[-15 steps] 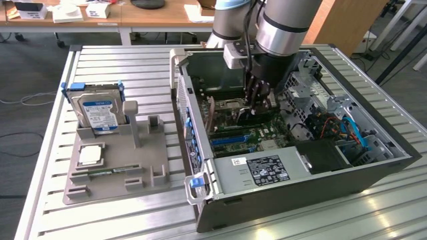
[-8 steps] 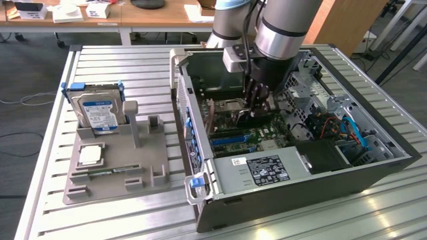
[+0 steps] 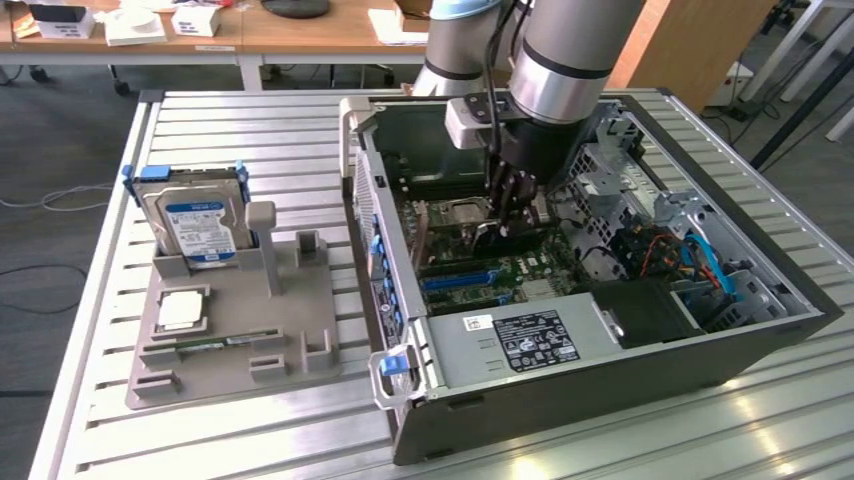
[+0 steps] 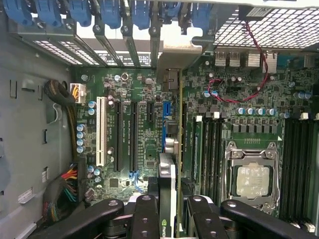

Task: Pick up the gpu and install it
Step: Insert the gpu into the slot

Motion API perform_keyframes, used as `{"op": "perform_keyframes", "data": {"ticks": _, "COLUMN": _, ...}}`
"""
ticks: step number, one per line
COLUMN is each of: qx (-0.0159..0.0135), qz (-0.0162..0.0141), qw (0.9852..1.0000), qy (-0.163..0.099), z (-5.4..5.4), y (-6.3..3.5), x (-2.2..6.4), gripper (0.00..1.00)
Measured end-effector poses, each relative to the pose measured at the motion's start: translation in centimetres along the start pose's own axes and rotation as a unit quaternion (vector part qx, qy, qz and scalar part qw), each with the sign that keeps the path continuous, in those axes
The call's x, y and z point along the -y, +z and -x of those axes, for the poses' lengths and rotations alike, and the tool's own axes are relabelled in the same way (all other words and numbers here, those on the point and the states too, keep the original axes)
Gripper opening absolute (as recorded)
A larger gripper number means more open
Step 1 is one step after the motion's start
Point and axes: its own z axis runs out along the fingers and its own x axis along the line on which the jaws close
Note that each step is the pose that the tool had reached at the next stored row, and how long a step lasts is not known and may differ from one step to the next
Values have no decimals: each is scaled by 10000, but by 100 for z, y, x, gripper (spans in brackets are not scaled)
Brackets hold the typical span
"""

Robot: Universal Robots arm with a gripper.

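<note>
Gripper [image 4: 172, 211] clamps the gpu [image 4: 167, 172] (Nvidia logo) — edge-on over motherboard [image 4: 139, 124]

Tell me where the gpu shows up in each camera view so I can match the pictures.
Exterior view: the gpu hangs in the tool inside the open case, over the motherboard.
Wrist view: the gpu runs edge-on between the tool's fingers, over the expansion slots.
Shared landmark: the silver CPU socket, close beside the gpu in both.
</note>
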Motion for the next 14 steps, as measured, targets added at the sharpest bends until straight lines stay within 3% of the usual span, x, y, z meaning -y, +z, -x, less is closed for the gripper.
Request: {"op": "perform_keyframes", "data": {"ticks": 14, "qx": -9, "qz": 0, "qw": 10000, "qy": 0, "z": -23, "y": 10, "x": -59, "gripper": 27}}
